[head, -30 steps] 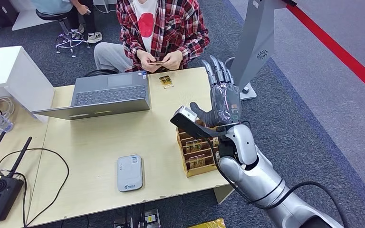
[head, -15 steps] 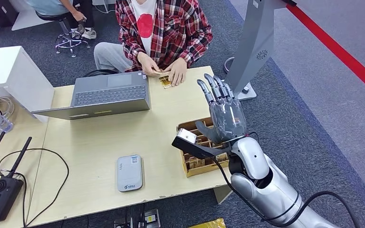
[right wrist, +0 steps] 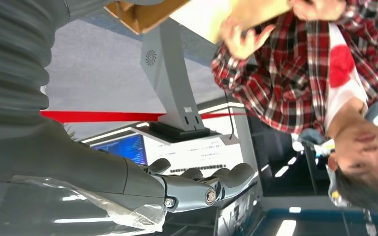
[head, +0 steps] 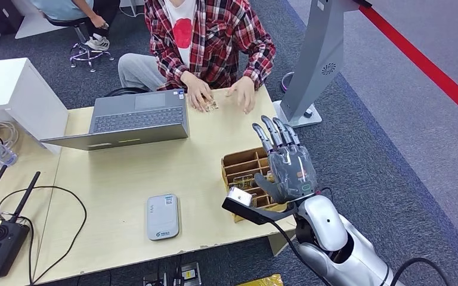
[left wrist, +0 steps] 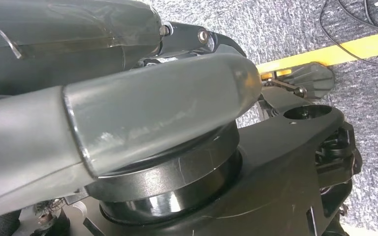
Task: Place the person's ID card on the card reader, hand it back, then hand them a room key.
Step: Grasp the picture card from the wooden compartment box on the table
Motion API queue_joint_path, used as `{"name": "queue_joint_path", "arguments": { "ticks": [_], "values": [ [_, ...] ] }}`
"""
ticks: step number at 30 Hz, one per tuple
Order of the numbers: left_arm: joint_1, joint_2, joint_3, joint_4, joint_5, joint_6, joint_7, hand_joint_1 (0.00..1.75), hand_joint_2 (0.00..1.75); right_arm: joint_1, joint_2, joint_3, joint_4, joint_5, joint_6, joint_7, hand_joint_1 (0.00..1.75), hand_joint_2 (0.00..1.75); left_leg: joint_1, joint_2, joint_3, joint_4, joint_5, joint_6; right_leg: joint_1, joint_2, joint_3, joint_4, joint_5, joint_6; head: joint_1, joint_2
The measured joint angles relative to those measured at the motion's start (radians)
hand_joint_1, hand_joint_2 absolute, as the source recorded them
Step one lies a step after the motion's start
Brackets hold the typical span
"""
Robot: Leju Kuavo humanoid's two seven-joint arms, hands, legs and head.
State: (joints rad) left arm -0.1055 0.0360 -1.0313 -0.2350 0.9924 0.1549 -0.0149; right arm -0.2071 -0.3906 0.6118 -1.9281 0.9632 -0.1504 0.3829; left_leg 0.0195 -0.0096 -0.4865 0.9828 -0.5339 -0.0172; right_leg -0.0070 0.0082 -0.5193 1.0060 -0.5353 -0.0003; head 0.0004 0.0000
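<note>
The ID card [head: 210,105] lies at the far edge of the bench [head: 125,173], under the person's hand [head: 198,95]. The card reader [head: 163,216] sits well apart near the front edge. The right hand [head: 286,167] hovers over the wooden key box [head: 241,167], fingers [head: 272,132] released and holding nothing. The left hand [left wrist: 103,118] is released. A laptop [head: 134,119] stands beside the card.

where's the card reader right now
In the head view, the card reader lies flat near the table's front edge, left of the wooden card box, below the laptop.
</note>
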Motion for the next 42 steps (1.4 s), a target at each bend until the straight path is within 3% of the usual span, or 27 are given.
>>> {"name": "queue_joint_path", "arguments": {
  "ticks": [10, 11, 14, 15, 27, 42],
  "values": [
    [0.0, 0.0, 0.016, 0.0, 0.006, 0.0, 0.001, 0.0, 0.0, 0.01, -0.024, 0.002, -0.049, -0.023, 0.077, 0.027, 0.0, 1.75, 0.0, 0.0, 0.0, 0.0, 0.0, 0.0, 0.0, 0.0, 0.0, 0.0, 0.0, 0.0, 0.0, 0.0],
    [0.0, 0.0, 0.017, 0.0, 0.008, 0.0, 0.002, 0.0, 0.0, 0.011, -0.027, 0.002, -0.054, -0.025, 0.087, 0.033, 0.13, 1.75, 0.0, 0.0, 0.0, 0.0, 0.0, 0.0, 0.0, 0.0, 0.0, 0.0, 0.0, 0.0, 0.0, 0.0],
    [0.0, 0.0, 0.018, 0.0, 0.01, 0.0, 0.004, 0.0, 0.0, 0.015, -0.039, 0.007, -0.068, -0.027, 0.118, 0.061, 1.42, 1.75, 0.0, 0.0, 0.0, 0.0, 0.0, 0.0, 0.0, 0.0, 0.0, 0.0, 0.0, 0.0, 0.0, 0.0],
    [0.0, 0.0, 0.018, 0.0, 0.011, 0.0, 0.005, 0.0, 0.0, 0.016, -0.042, 0.01, -0.072, -0.024, 0.127, 0.072, 1.72, 1.75, 0.0, 0.0, 0.0, 0.0, 0.0, 0.0, 0.0, 0.0, 0.0, 0.0, 0.0, 0.0, 0.0, 0.0],
    [0.0, 0.001, 0.027, 0.0, 0.02, 0.002, 0.009, 0.0, 0.0, 0.037, -0.069, 0.035, -0.078, 0.066, 0.155, 0.174, 1.74, 1.75, 0.0, 0.0, 0.0, 0.0, 0.0, 0.0, 0.0, 0.0, 0.0, 0.0, 0.0, 0.0, 0.0, 0.0],
    [0.0, 0.001, 0.042, 0.0, 0.014, -0.001, 0.014, 0.0, 0.0, 0.045, -0.069, 0.072, -0.009, 0.035, 0.146, 0.172, 1.37, 1.75, 0.0, 0.0, 0.0, 0.0, 0.0, 0.0, 0.0, 0.0, 0.0, 0.0, 0.0, 0.0, 0.0, 0.0]
  ]
}}
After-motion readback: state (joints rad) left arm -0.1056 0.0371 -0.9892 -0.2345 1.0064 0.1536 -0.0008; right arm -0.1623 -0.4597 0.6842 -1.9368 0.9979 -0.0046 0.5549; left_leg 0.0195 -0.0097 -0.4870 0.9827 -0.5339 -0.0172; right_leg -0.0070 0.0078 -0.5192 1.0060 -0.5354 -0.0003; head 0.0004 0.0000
